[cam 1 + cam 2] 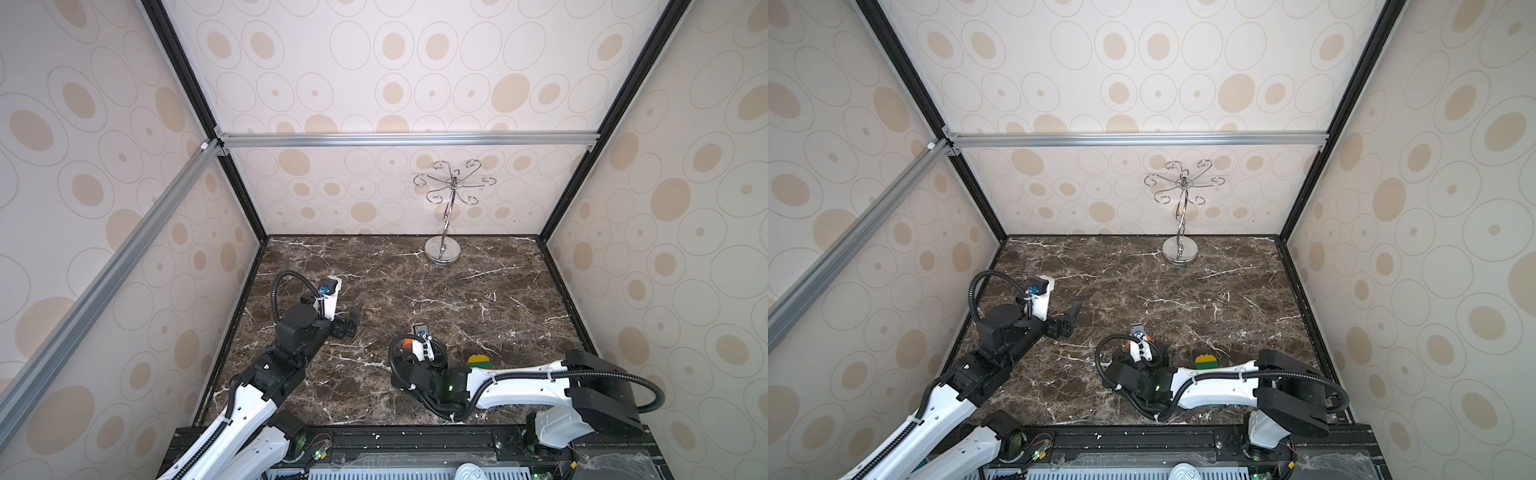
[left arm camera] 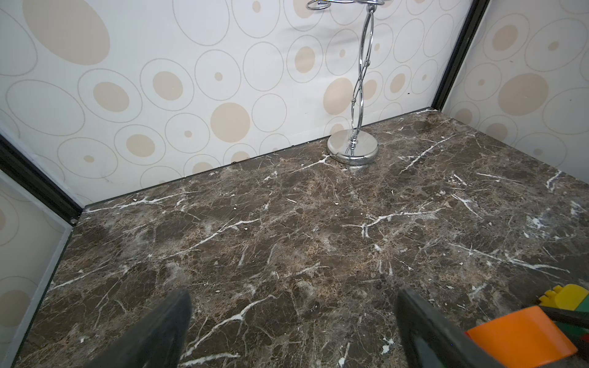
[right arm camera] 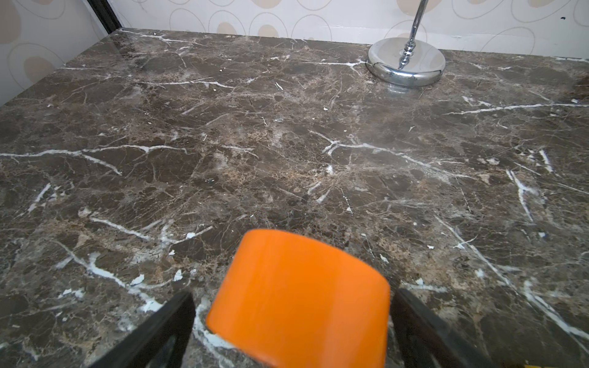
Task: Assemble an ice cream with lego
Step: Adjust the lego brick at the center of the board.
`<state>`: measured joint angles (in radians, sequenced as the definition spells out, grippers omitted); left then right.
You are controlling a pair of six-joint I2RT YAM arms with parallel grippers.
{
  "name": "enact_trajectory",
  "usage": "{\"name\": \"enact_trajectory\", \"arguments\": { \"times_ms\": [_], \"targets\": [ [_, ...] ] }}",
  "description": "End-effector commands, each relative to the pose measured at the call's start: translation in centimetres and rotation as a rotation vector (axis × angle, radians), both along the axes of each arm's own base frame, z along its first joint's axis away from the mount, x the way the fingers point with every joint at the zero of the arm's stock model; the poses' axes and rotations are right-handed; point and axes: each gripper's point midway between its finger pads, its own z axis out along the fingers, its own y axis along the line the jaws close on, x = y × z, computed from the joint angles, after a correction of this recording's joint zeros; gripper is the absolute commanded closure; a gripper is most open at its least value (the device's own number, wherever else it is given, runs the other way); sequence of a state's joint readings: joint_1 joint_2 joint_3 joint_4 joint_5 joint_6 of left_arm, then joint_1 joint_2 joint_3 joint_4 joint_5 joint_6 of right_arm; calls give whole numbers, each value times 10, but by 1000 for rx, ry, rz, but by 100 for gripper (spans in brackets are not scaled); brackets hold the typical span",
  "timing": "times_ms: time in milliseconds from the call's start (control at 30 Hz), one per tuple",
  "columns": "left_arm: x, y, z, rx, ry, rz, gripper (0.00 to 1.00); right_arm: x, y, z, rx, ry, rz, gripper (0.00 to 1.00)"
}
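Observation:
An orange half-round lego piece [image 3: 299, 302] lies on the marble table between the fingers of my right gripper [image 3: 293, 294]. The jaws stand wide, with a thin gap on each side, so this gripper is open around it. In both top views the orange piece [image 1: 405, 342] [image 1: 1126, 344] peeks out beside the right wrist camera. A yellow domed piece on a green brick [image 1: 478, 360] [image 1: 1205, 360] lies just right of it, partly under the right arm. My left gripper [image 2: 294, 294] [image 1: 351, 321] hovers at the table's left, open and empty. Its view catches the orange piece [image 2: 516, 337] and the yellow one [image 2: 567, 296].
A silver hooked metal stand [image 1: 442, 251] [image 1: 1179, 251] [image 2: 352, 148] [image 3: 406, 63] is at the back of the table against the wall. Patterned walls close in the marble table [image 1: 415, 291] on three sides. Bare marble lies between the grippers and the stand.

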<state>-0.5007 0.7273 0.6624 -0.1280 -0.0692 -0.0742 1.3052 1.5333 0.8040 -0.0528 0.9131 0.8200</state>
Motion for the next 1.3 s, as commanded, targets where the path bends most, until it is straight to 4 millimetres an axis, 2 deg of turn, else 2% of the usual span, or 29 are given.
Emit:
{"name": "enact_trajectory", "arguments": {
  "times_ms": [0,267,400,533,833,1100,1267],
  "targets": [
    [0,2,9,-20,-28,3,0,6,2,3,6,-11,-16,2],
    [2,2,7,-17,-19,3,0,9,3,-1,-2,-8,-10,0],
    [2,2,6,-16,-18,4,0,10,4,-1,0,-8,-11,4],
    [2,2,7,-15,-19,4,0,10,2,-3,1,-3,-18,12],
    [2,2,7,-19,-18,2,0,10,-2,-9,4,19,-27,42],
    [2,2,7,-22,-20,-3,0,10,-2,-11,-5,27,-20,53],
    [2,1,7,-26,-19,-4,0,10,0,-8,-19,24,-7,57]
  ]
}}
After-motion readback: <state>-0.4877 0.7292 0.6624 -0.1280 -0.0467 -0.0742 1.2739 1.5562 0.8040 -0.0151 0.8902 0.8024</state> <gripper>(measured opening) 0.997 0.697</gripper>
